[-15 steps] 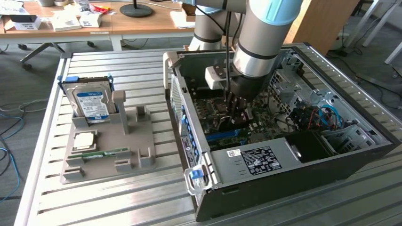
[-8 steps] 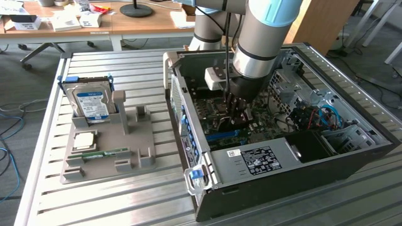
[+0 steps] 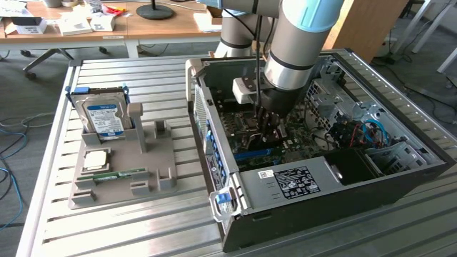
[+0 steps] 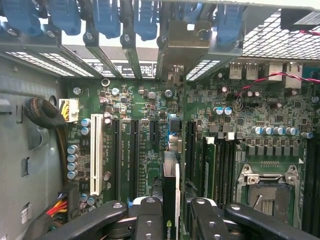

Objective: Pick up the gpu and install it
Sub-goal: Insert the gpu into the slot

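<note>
Pincer (image 4: pixel 175 206): being clamped on the gpu (image 4: pixel 171 175), edge-on.
Placement: gpu being held above the motherboard (image 4: pixel 130 130) slots, possibly touching one.
Case (image 3: pixel 321 219): being carried by the worktop (image 3: pixel 143 225).

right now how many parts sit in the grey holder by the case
3: a hard drive upright at the far end of the grey holder, a square chip flat in the middle, a memory stick near the front. Nothing looks hidden.
</note>
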